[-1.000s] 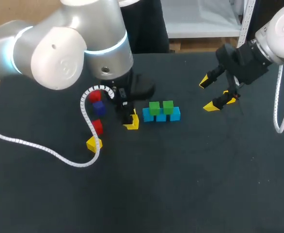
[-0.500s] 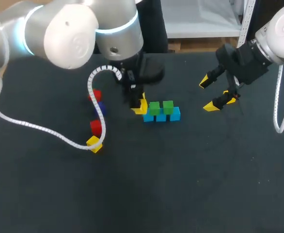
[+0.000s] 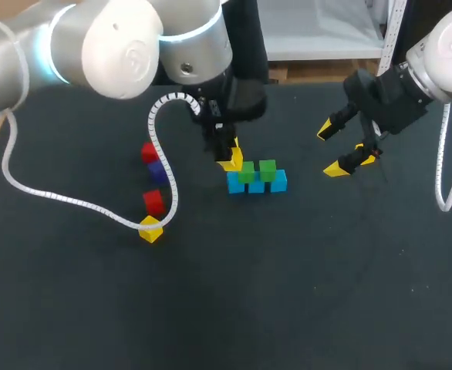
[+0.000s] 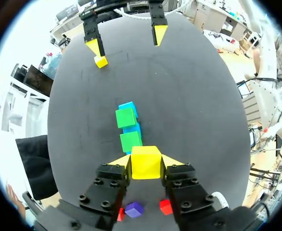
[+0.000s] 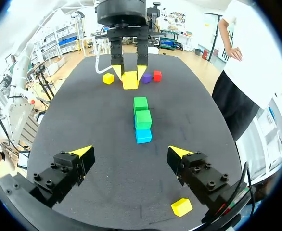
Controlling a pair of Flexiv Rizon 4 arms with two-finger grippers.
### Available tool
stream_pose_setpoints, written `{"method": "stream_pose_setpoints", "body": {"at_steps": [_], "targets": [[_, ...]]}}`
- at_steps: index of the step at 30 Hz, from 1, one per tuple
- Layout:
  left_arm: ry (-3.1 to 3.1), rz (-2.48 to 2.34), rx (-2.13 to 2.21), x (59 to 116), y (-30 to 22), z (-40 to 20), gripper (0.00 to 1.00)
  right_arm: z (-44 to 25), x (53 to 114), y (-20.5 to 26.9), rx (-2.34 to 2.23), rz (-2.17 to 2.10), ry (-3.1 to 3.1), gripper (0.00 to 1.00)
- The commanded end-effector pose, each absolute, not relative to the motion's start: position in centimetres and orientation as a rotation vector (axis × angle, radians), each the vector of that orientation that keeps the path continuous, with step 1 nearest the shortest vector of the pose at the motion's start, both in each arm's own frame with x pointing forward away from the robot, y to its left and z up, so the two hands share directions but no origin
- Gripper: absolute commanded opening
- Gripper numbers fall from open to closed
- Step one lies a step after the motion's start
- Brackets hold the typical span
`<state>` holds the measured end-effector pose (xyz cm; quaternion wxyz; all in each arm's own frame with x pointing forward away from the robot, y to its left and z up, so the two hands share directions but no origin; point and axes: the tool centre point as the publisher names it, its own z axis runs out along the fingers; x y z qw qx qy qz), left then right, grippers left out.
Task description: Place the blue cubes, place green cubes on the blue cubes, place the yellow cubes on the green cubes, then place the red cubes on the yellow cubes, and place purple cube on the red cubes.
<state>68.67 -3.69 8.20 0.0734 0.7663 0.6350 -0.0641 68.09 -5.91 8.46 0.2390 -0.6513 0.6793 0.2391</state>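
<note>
A row of blue cubes [image 3: 257, 183] lies mid-table with two green cubes [image 3: 268, 168] on top. My left gripper [image 3: 230, 158] is shut on a yellow cube [image 4: 146, 162], held well above the table at the row's left end, close beside the nearer green cube [image 4: 131, 141]. To the left lie two red cubes [image 3: 150, 153] [image 3: 154, 202], a purple cube [image 3: 157, 171] and a second yellow cube [image 3: 150, 230]. My right gripper [image 3: 330, 150] hangs open and empty to the right of the row, with a third yellow cube [image 5: 181, 207] on the table by one of its fingers.
The left arm's white coiled cable [image 3: 160, 158] loops down over the loose cubes at the left. The black table [image 3: 288, 293] is bare in front of the row and across its whole near half.
My left arm has carried the yellow cube rightward and away from the loose cubes to the left end of the blue and green row. The right arm has kept still.
</note>
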Motion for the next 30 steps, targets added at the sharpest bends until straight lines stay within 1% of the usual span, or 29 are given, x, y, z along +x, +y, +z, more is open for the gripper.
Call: {"method": "stream_pose_setpoints", "body": {"at_steps": [1, 10, 30], "targets": [[1.961, -0.213, 2.389, 71.0, -5.4, 8.7, 0.0, 8.5, 68.0, -5.9, -1.782, 0.653, 1.86, 1.0], [1.872, -0.237, 2.469, 71.5, -6.8, 9.2, 0.0, 8.5, 68.0, -5.9, -1.782, 0.653, 1.86, 1.0], [1.863, -0.244, 2.462, 71.5, -6.9, 9.2, 0.0, 8.5, 68.0, -5.9, -1.782, 0.653, 1.86, 1.0]]}}
